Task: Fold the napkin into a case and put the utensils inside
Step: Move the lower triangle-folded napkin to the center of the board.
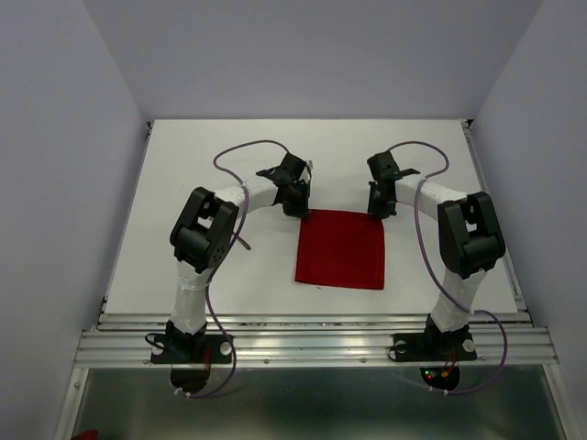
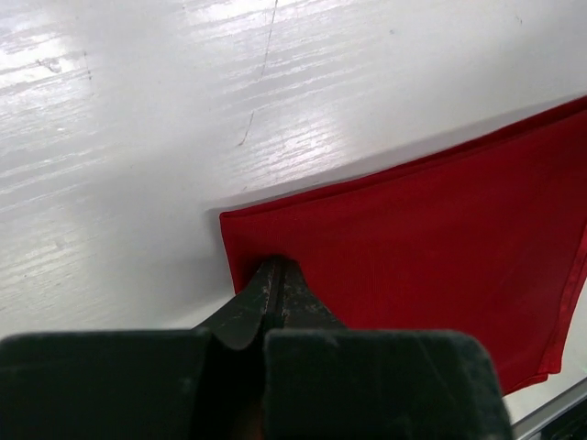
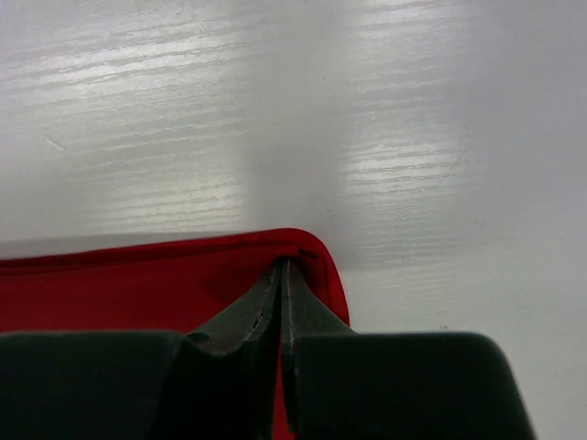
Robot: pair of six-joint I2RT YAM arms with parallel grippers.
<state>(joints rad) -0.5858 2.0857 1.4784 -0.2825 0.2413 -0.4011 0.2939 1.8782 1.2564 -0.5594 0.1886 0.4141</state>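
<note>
- The white table (image 1: 183, 183) fills the middle of the top view, and the napkin (image 1: 340, 252) lies flat on it at the centre, a little right of the middle line.
- The napkin is almost square, so it has no clear long axis. Its far edge runs left to right across the frame, and the whole cloth lies below this edge, toward the arm bases at the bottom.
- The left arm (image 1: 206, 229) and the right arm (image 1: 470, 234) both bend inward and reach up the frame, so each wrist ends over one far corner. Neither arm is nearer: each has its own corner.
- The left gripper (image 1: 298, 206) is at the upper left corner of the napkin. In the left wrist view the jaws are pressed together with the red corner pinched between them.
- The right gripper (image 1: 377, 209) is at the upper right corner. In the right wrist view the jaws meet on the hem, which stands slightly raised there, so I judge that it also pinches the cloth.
- I judge that the next move turns on this: both corners are held and the free cloth lies toward the bottom of the frame, so the far edge can be carried that way for a fold.
- A thin brown sliver (image 1: 246, 244) shows beside the left arm, maybe one of the utensils; it is too small to tell.
</note>
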